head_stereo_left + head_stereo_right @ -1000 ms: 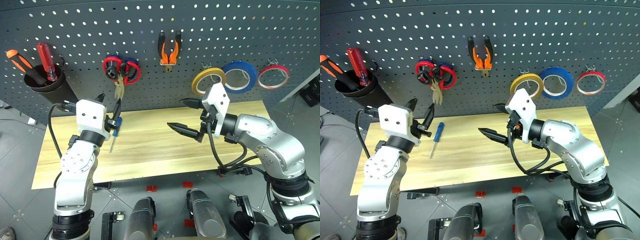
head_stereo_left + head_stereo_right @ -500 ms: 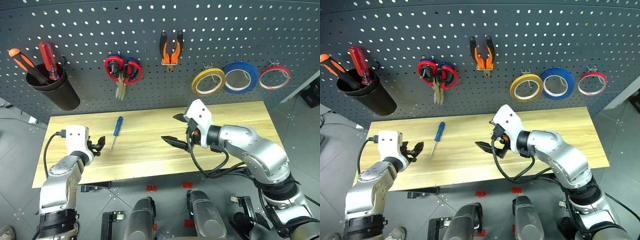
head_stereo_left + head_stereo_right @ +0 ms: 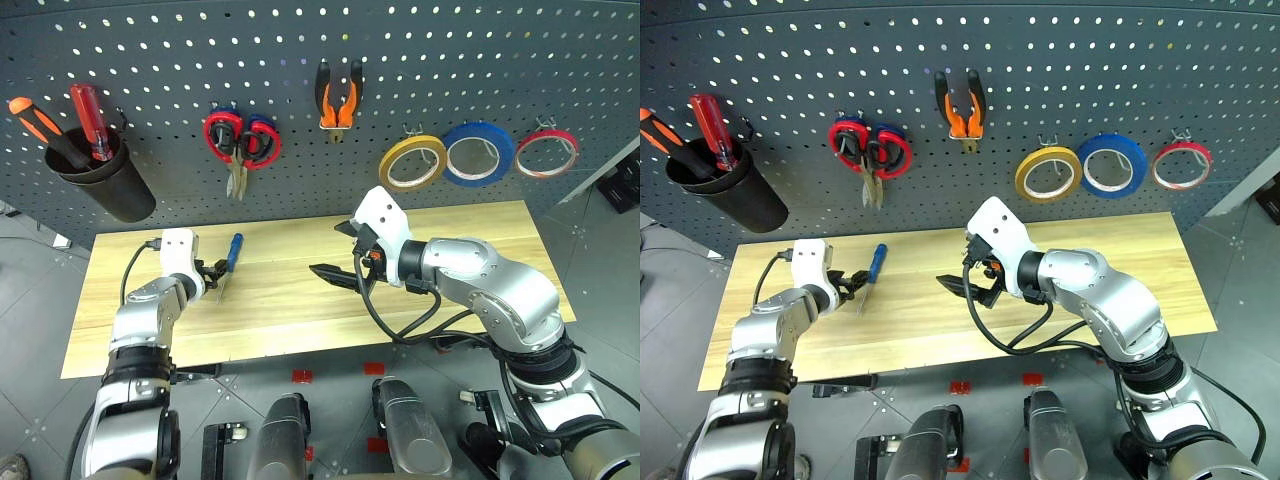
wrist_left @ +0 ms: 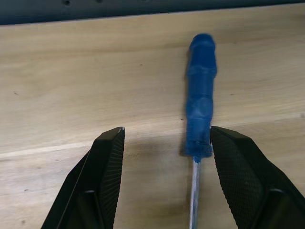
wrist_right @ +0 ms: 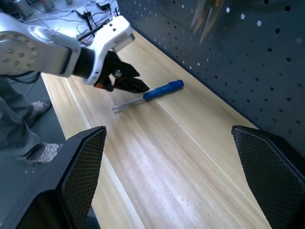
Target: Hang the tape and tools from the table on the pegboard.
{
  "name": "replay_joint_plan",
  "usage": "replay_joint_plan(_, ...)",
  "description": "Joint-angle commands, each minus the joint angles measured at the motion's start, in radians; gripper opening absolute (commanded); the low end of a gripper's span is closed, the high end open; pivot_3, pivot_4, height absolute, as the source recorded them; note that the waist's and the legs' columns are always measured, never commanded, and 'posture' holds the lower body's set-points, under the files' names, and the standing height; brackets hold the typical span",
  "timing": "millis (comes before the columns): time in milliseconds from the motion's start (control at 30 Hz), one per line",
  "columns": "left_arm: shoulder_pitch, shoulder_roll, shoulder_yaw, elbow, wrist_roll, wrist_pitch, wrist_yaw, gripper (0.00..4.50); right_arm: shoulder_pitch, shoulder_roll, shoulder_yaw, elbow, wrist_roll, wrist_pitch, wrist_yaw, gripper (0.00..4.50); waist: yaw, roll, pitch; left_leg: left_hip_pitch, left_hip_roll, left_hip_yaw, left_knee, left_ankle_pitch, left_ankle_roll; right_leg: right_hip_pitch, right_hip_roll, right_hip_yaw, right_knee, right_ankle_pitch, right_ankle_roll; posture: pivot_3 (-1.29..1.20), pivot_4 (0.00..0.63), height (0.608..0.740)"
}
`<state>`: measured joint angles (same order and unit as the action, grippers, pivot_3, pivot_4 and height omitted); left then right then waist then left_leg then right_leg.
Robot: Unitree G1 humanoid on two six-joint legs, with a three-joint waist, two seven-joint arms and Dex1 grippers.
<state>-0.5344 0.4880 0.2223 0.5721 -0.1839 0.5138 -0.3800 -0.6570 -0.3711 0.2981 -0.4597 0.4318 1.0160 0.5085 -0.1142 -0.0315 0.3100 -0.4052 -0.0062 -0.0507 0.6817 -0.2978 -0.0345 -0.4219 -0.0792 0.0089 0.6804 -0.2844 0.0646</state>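
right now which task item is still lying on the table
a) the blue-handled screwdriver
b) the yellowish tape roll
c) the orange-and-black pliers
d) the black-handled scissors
a: the blue-handled screwdriver lies flat on the table with the open left gripper set around its shaft, while the tape, pliers and scissors already hang on the pegboard.

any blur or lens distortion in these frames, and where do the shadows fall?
Left wrist view: blue-handled screwdriver soft-edged, black fingers crisp, dark shadow on the table beside the handle's lower end. Head views: pegboard top edge bows, wide-angle curvature. Right wrist view: near fingers sharp, left gripper casts a faint shadow.
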Motion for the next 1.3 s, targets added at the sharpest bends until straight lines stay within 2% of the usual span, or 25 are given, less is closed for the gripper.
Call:
replay_joint_plan(33, -0.052, 0.002, -0.020, 0.106, 0.017, -0.055, -0.027, 2.96, -0.022, 0.007, -0.001, -0.055, 0.005, 0.014, -0.005, 4.50, -0.001, 0.000, 0.001, 0.000, 0.000, 0.000, 0.000, 0.000, 0.000, 0.000, 0.000, 0.000, 0.000, 0.000, 0.000, -0.22, 0.365, 0.740)
replay_joint_plan(200, -0.115, 0.004, -0.063, 0.225, 0.046, -0.078, -0.062, 2.96, -0.028, 0.008, -0.013, -0.076, 0.021, 0.051, -0.010, 4.50, -0.007, 0.000, 0.003, 0.000, 0.000, 0.000, 0.000, 0.000, 0.000, 0.000, 0.000, 0.000, 0.000, 0.000, 0.000, -0.24, 0.369, 0.740)
replay_joint_plan(300, -0.129, 0.016, -0.100, 0.263, 0.078, -0.078, -0.084, 2.40, -0.031, 0.004, -0.021, -0.082, 0.035, 0.073, -0.004, 4.50, -0.009, 0.000, 0.003, 0.000, 0.000, 0.000, 0.000, 0.000, 0.000, 0.000, 0.000, 0.000, 0.000, 0.000, 0.000, -0.25, 0.365, 0.740)
replay_joint_plan(500, -0.104, 0.036, -0.144, 0.248, 0.112, -0.096, -0.132, 0.54, -0.030, -0.028, -0.015, -0.088, 0.048, 0.077, 0.027, 4.50, -0.019, 0.000, 0.003, 0.000, 0.000, 0.000, -0.001, 0.000, 0.000, 0.000, 0.000, 0.000, 0.000, 0.000, 0.000, -0.24, 0.351, 0.740)
replay_joint_plan(600, -0.057, 0.051, -0.130, 0.162, 0.095, -0.086, -0.153, 0.51, -0.026, -0.048, -0.018, -0.096, 0.047, 0.059, 0.046, 4.50, -0.026, 0.001, 0.003, 0.000, 0.000, 0.000, -0.001, 0.000, 0.000, 0.000, 0.000, 0.000, 0.000, 0.000, 0.000, -0.24, 0.338, 0.740)
replay_joint_plan(667, 0.013, 0.064, -0.110, 0.042, 0.070, -0.078, -0.176, 0.51, -0.019, -0.063, -0.033, -0.111, 0.055, 0.041, 0.064, 4.50, -0.028, 0.001, 0.003, 0.000, 0.000, 0.000, -0.001, 0.000, 0.000, 0.000, 0.000, 0.001, -0.001, 0.000, 0.000, -0.25, 0.327, 0.740)
replay_joint_plan(867, 0.283, 0.067, 0.059, -0.470, -0.085, -0.106, -0.204, 0.51, 0.024, -0.103, -0.085, -0.165, 0.067, -0.089, 0.131, 4.50, -0.031, 0.000, 0.002, -0.002, 0.001, 0.000, -0.002, 0.001, -0.002, -0.002, -0.005, 0.001, -0.002, 0.000, 0.000, -0.25, 0.292, 0.740)
replay_joint_plan(1000, 0.410, 0.061, 0.172, -0.777, -0.201, -0.073, -0.197, 0.51, 0.041, -0.116, -0.117, -0.184, 0.078, -0.176, 0.172, 4.50, -0.025, 0.000, 0.001, -0.002, 0.000, 0.000, -0.002, 0.001, -0.002, -0.002, -0.007, 0.001, -0.002, 0.000, 0.000, -0.23, 0.275, 0.740)
replay_joint_plan(1167, 0.410, 0.101, 0.299, -0.963, -0.330, -0.008, -0.177, 0.51, -0.015, -0.067, -0.170, -0.120, 0.141, -0.218, 0.201, 4.50, -0.017, -0.002, -0.002, -0.002, -0.001, 0.000, -0.001, 0.001, -0.002, -0.001, -0.008, -0.001, -0.001, 0.000, 0.000, -0.18, 0.243, 0.740)
replay_joint_plan(1300, 0.341, 0.153, 0.382, -0.984, -0.406, 0.026, -0.139, 0.51, -0.047, -0.055, -0.183, -0.071, 0.150, -0.251, 0.221, 4.50, -0.015, -0.003, -0.004, -0.002, -0.001, 0.000, -0.001, 0.001, -0.002, -0.001, -0.005, -0.002, -0.001, 0.000, 0.000, -0.15, 0.225, 0.740)
